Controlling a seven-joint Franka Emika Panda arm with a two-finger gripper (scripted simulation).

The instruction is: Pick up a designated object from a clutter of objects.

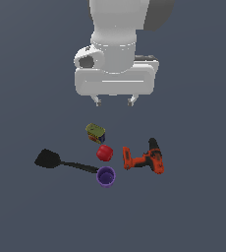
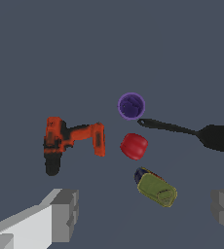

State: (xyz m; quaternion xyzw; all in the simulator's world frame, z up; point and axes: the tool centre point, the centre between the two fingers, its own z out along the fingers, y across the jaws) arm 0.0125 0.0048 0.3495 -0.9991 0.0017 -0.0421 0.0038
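Observation:
The tin can point(image 1: 95, 133) has an olive-yellow top and dark blue sides with a red-yellow label. It lies on the grey floor, at the far end of the clutter in the exterior view. It also shows in the wrist view point(image 2: 156, 187). My gripper point(image 1: 114, 102) hangs open and empty above the floor, behind the can and a little to the exterior view's right. Its two grey fingers point(image 2: 65, 214) stand wide apart in the wrist view, with the can between them but far below.
A red ball point(image 1: 104, 153) lies just in front of the can, and a purple cup point(image 1: 105, 176) in front of the ball. A black spatula point(image 1: 61, 161) lies on the exterior view's left. An orange-and-black power drill point(image 1: 144, 158) lies on the right.

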